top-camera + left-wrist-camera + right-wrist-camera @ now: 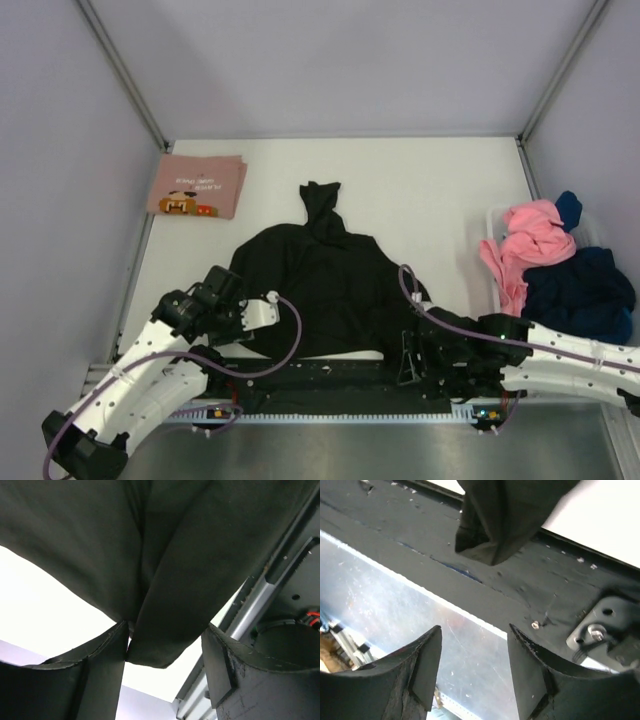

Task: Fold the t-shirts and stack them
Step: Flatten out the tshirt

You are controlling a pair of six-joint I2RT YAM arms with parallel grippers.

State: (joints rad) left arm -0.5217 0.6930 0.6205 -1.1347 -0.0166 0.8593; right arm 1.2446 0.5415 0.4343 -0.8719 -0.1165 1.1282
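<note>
A black t-shirt (pixel 310 270) lies loosely spread in the middle of the white table, one end bunched toward the back. My left gripper (pixel 262 312) is open at its front left edge. In the left wrist view a hanging fold of the black shirt (pixel 165 580) sits between the spread fingers (pixel 102 670) and brushes the left one, unpinched. My right gripper (pixel 408 362) is open and empty at the shirt's front right corner; the corner of the black shirt (pixel 495 525) hangs just beyond the open jaws. A folded pink t-shirt with a cartoon print (pixel 197 187) lies at the back left.
A pile of unfolded shirts sits at the right edge: pink (pixel 530 240), navy (pixel 580 290) and a bit of blue (pixel 568 208). A black rail (pixel 330 385) and metal strip (pixel 420 615) run along the table's front edge. Grey walls enclose the table (pixel 420 190).
</note>
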